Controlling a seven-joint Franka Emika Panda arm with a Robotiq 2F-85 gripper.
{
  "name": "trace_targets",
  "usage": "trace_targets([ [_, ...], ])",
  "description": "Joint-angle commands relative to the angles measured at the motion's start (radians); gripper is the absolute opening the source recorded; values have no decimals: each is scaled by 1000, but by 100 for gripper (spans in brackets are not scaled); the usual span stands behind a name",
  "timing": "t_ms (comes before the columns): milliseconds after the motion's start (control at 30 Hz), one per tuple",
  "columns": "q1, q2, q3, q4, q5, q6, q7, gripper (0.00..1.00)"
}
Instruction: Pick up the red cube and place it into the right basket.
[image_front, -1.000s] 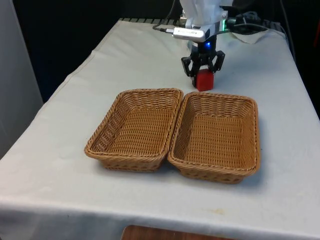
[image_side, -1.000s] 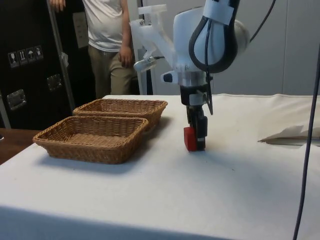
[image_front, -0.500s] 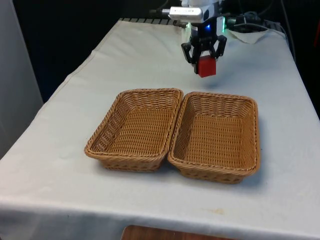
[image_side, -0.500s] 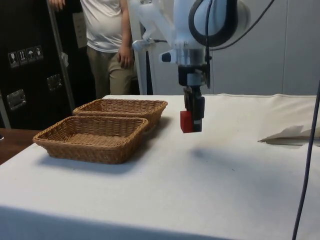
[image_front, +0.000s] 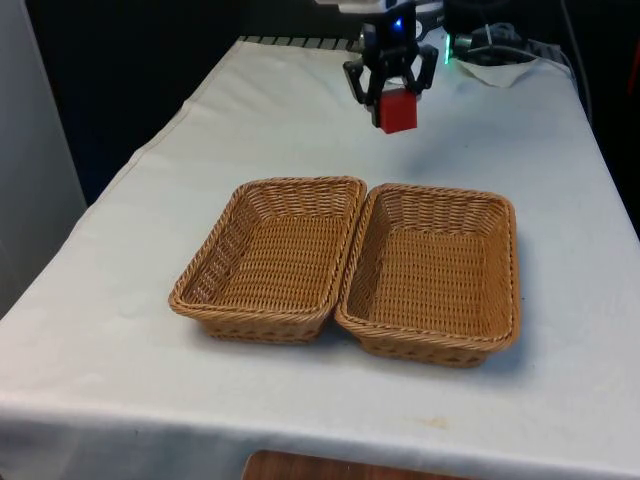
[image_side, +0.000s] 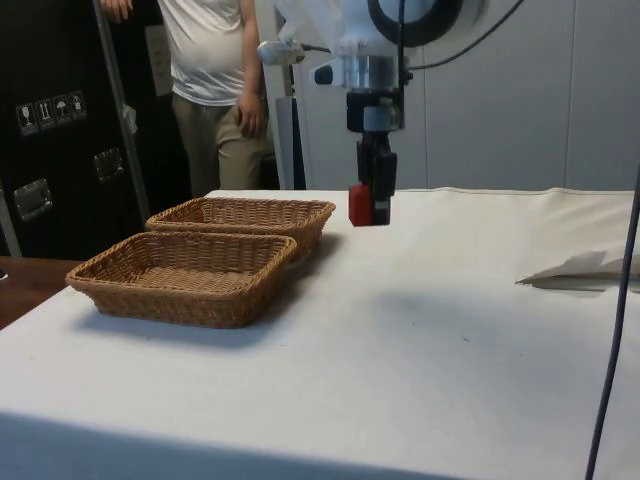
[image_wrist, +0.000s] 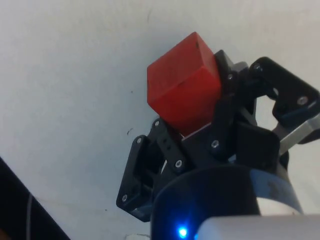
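**Red cube held aloft, baskets not yet reached**

Red cube is the item to be moved; the notes below run near to far across the front view, with clock directions read on that view (6 nearest, 12 farthest).

Nearest: two wicker baskets side by side on the white-clothed surface, rims touching along their long edges. Left basket sits at about 9 o'clock of the right basket. Both look empty, so the target is free to receive the cube.

Farther, at roughly 12 o'clock from the baskets' shared edge: the end effector hangs over bare cloth, fingers pinching the red cube from two opposite faces. The wrist view shows the cube seated between the black fingers, slightly skewed. The side view shows it well clear of the cloth and above rim height. My reading: that height is there so the carry clears the wicker wall.

Judgement: lift done, transport pending. The next move calls for travel toward 7 o'clock until over the left basket's floor, then release.

Farthest: a person stands behind the surface in the side view.
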Motion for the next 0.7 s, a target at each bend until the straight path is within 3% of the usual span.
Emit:
trace_targets([
  [0,-5,3,-9,20,-14,-25,-3,2],
  [67,0,0,-13,21,-4,-25,-8,2],
  [133,-6,7,-27,54,-18,-60,-16,2],
  [333,-5,23,-66,134,-19,-136,-47,2],
  [367,0,20,-70,137,-8,-136,-54,2],
  [467,-5,36,-85,180,-18,-178,-64,2],
  [633,0,47,-105,223,-8,-208,-82,2],
  [667,-4,61,-114,256,-13,-240,-89,2],
])
